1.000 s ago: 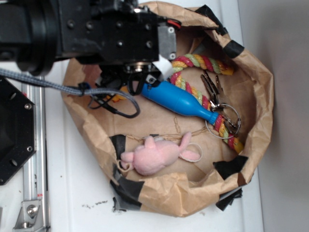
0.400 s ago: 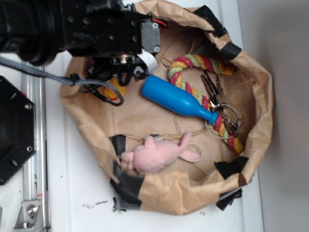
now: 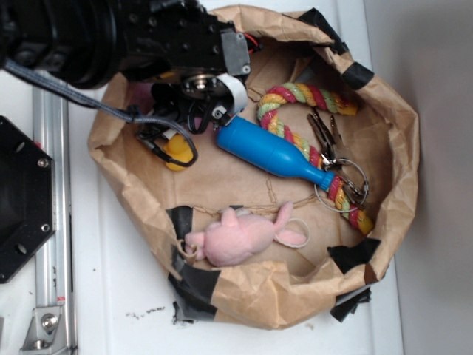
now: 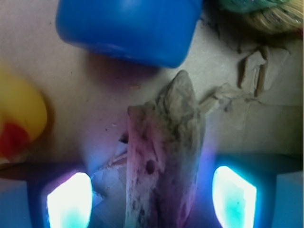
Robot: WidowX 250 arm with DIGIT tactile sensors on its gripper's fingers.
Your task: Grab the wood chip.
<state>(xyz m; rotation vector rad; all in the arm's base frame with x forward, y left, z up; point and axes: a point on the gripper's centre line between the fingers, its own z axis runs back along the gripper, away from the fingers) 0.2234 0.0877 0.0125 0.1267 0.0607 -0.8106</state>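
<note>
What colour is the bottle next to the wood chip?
Blue, plain. The bottle shows best in the exterior view.

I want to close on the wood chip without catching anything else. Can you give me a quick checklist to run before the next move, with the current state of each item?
1. Wood chip lies between the two lit fingertips: ok.
2. Tool open, a gap showing on each side of the chip: ok.
3. Blue bottle outside the closing path, beyond the chip's tip: ok.
4. Yellow duck outside the left fingertip: ok.
5. Chip centred between the fingertips: ok, roughly.
6. Tool low enough to grip the chip: cannot tell.
</note>
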